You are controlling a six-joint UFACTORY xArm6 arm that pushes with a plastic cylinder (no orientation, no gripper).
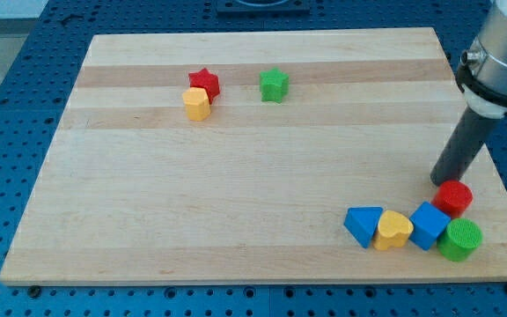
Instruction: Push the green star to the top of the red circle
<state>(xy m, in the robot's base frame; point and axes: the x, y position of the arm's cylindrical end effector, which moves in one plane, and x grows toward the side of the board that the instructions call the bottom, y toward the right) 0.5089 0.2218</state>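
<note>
The green star (pixel 274 84) lies near the view's top, a little right of centre. The red circle (pixel 453 198) is a short cylinder at the view's lower right, touching a blue cube (pixel 429 224). My tip (pixel 439 180) is the lower end of the dark rod, resting just left of and above the red circle, close to touching it. The tip is far from the green star, which sits well up and to the left.
A red star (pixel 205 83) and a yellow block (pixel 197 104) touch each other left of the green star. At lower right a blue triangle (pixel 363 225), a yellow heart (pixel 393 231) and a green cylinder (pixel 459 239) cluster near the board's edge (pixel 253 280).
</note>
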